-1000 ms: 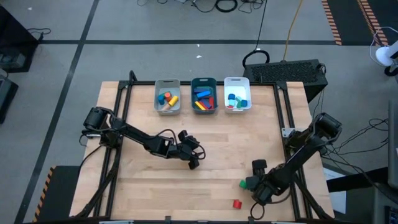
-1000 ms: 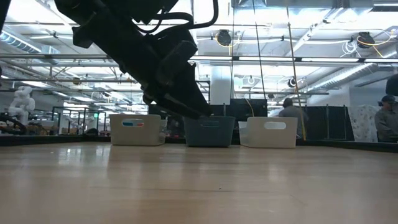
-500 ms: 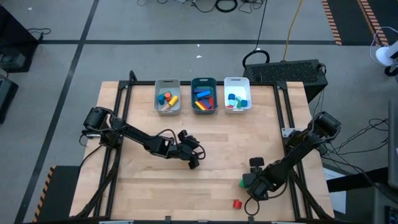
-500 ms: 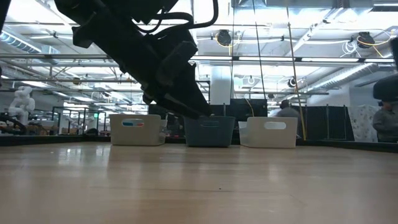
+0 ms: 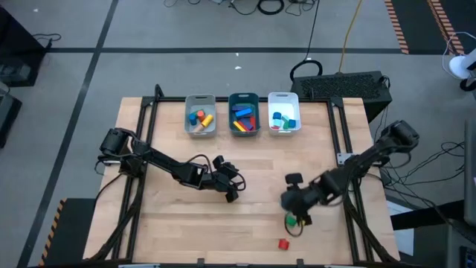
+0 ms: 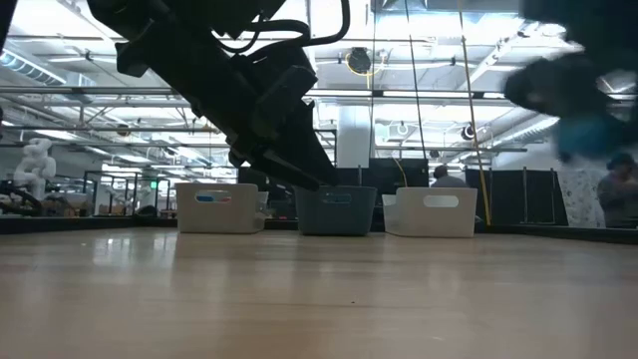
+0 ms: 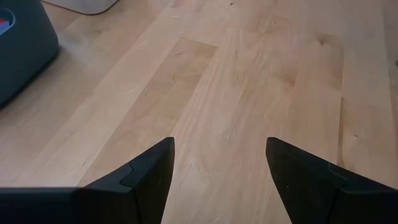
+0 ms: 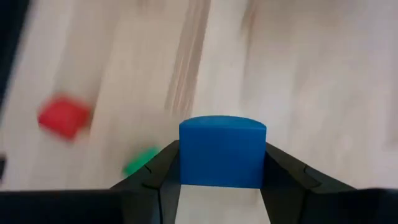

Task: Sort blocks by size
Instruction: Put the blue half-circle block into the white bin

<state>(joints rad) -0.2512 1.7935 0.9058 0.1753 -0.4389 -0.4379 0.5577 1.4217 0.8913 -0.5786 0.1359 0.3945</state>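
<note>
1. The right hand (image 8: 222, 180) was clenched on a blue block (image 8: 222, 151), which sat between its two fingers (image 8: 152, 171), with the block's rounded face pointing away from the wrist.
2. In the high view the right hand (image 5: 292, 199) was over the right front part of the worktop (image 5: 171, 223), clear of the surface.
3. A green block (image 5: 290, 220) lay on the worktop just beside that hand, toward the front edge.
4. A red block (image 5: 283, 243) lay farther toward the front edge, near the green one but apart from it.
5. The left hand (image 7: 219, 163) was released and empty, its fingers (image 7: 149, 168) spread over bare wood near the worktop's middle.
6. Three trays stood in a row at the back edge: grey tray (image 5: 188, 117), teal tray (image 5: 231, 104) and white tray (image 5: 271, 104), each holding sorted blocks.
</note>
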